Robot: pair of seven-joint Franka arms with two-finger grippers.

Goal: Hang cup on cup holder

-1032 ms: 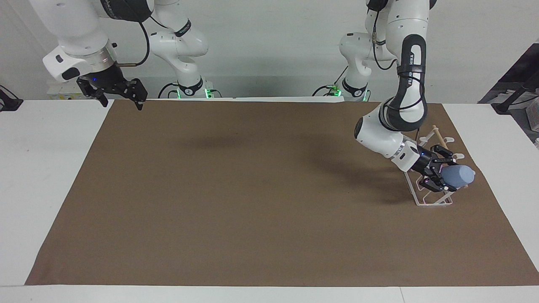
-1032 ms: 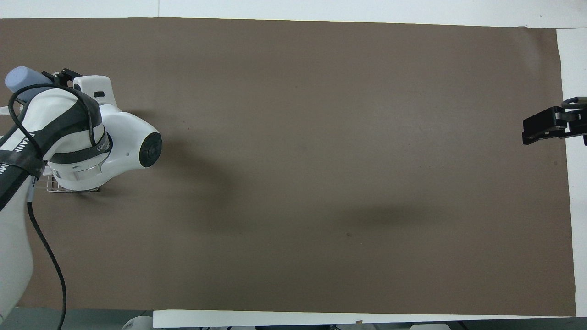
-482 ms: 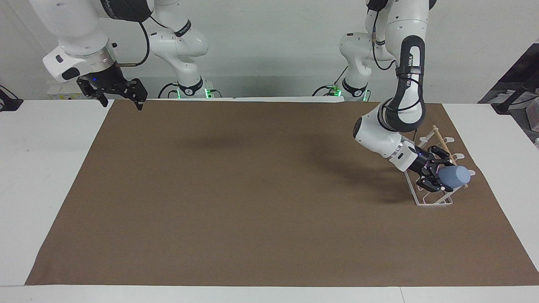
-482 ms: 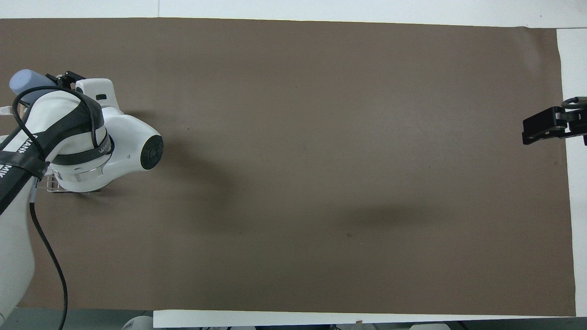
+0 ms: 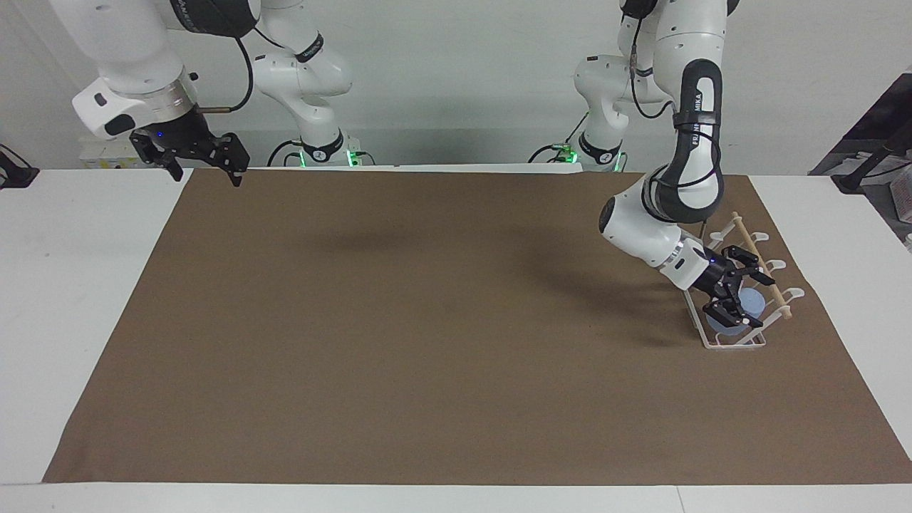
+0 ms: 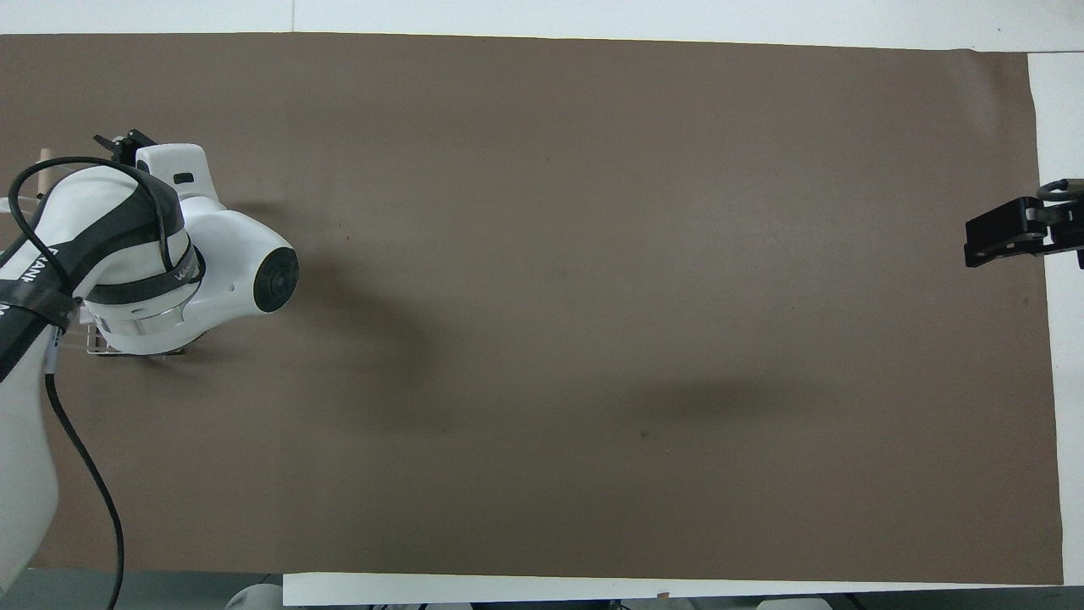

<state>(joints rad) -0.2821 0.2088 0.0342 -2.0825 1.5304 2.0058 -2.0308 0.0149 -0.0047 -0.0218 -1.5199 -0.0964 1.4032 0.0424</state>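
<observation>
- Facing view is showing the left gripper point(image 5: 739, 296) reaching down into the cup holder point(image 5: 734, 339), which is standing on the brown mat point(image 5: 427, 342) at the left arm's end of the counter point(image 5: 64, 299).
- The cup point(image 5: 749, 304) is sitting among the holder's white wire prongs, just under the wooden dowel point(image 5: 761, 265) that is running across the top of the rack; only a pale blue patch of it is showing past the black fingers.
- The left jaws are standing spread, both fingers above the cup; whether either finger is touching the cup cannot be told.
- Whether the cup is resting over a prong or only lying against the wires cannot be told.
- The left arm is bending steeply from its base down to the rack, and its white wrist is covering the part of the rack nearest the robots.
- In the overhead view the left arm's elbow and wrist are hiding almost all of the holder; only a corner of its wire base point(image 6: 95, 343) and the dowel's tip point(image 6: 44, 155) are peeking out, and the cup is hidden there.
- The right gripper point(image 5: 203, 162) is waiting in the air over the mat's edge at the right arm's end of the counter, its jaws standing apart and holding nothing.
</observation>
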